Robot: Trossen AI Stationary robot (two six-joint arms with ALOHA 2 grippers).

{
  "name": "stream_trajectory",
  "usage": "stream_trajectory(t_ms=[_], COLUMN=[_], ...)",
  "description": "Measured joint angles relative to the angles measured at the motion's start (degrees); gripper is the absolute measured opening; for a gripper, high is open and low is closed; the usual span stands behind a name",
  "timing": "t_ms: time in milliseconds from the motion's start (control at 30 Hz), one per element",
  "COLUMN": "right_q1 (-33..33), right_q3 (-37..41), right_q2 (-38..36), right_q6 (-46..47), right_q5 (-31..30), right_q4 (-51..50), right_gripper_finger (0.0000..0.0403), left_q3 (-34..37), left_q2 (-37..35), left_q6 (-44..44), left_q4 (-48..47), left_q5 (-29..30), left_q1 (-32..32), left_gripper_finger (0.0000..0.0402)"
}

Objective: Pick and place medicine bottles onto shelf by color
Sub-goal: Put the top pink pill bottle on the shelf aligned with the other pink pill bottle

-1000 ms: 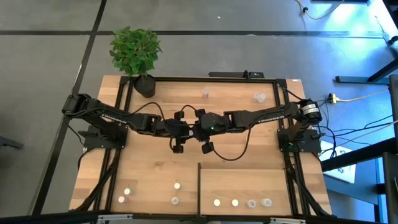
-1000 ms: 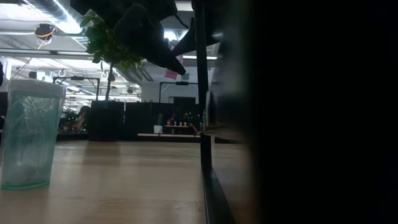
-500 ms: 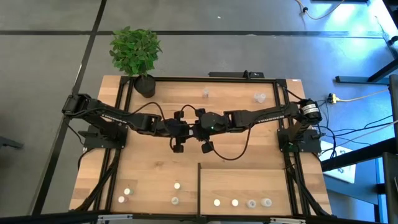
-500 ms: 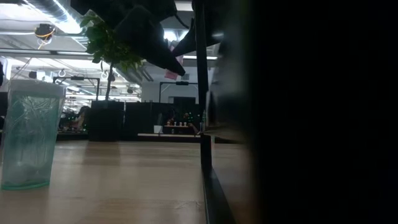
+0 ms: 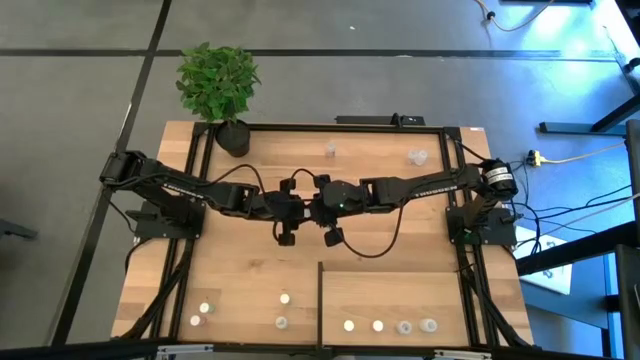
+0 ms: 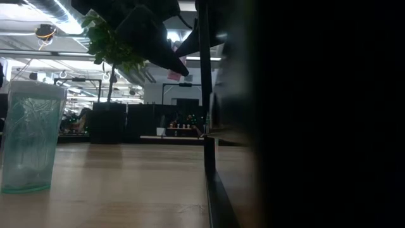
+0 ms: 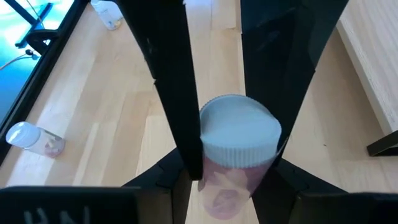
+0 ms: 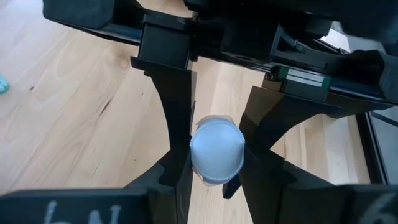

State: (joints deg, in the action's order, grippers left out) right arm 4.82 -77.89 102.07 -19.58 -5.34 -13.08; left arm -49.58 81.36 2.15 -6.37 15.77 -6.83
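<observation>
Over the middle of the table my left gripper (image 5: 298,206) and my right gripper (image 5: 320,206) meet tip to tip, both shut on one medicine bottle (image 7: 239,146). It has a white ribbed cap and a pinkish body; the high view hides it under the grippers. Two more bottles stand on their bases at the far side (image 5: 330,150) (image 5: 418,156). Several stand near the front edge, some on the planks (image 5: 285,298) and some on the pale shelf (image 5: 420,295). My left gripper pinches the bottle between its two fingers, which stand on either side of the pinkish body (image 7: 227,193) under the cap. The fingers slant down from the table's left. The bottle is lifted clear, cap up. My right gripper pinches the same bottle from the opposite side, its fingers (image 7: 189,143) slanting down from the table's right and flanking the white cap (image 8: 214,149). How high on the bottle its pads sit, I cannot tell.
A potted plant (image 5: 218,85) stands at the far left corner. A translucent greenish bottle (image 6: 28,136) stands close to the low camera. The shelf's black edge strip (image 5: 320,300) runs to the front edge. No bottle lies on its side on the planks.
</observation>
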Motion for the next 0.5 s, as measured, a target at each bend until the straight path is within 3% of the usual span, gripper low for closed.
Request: stream_trajectory(t_ms=[500], right_q1=[0.00], right_q3=[0.00], right_q2=[0.00], right_q6=[0.55], right_q5=[0.01], right_q4=[-0.48], right_gripper_finger=[0.0114], left_q3=[0.00], left_q2=[0.00], left_q6=[-5.24], left_q4=[-0.34], left_q5=[0.13], left_q1=[-0.59], left_gripper_finger=[0.0136])
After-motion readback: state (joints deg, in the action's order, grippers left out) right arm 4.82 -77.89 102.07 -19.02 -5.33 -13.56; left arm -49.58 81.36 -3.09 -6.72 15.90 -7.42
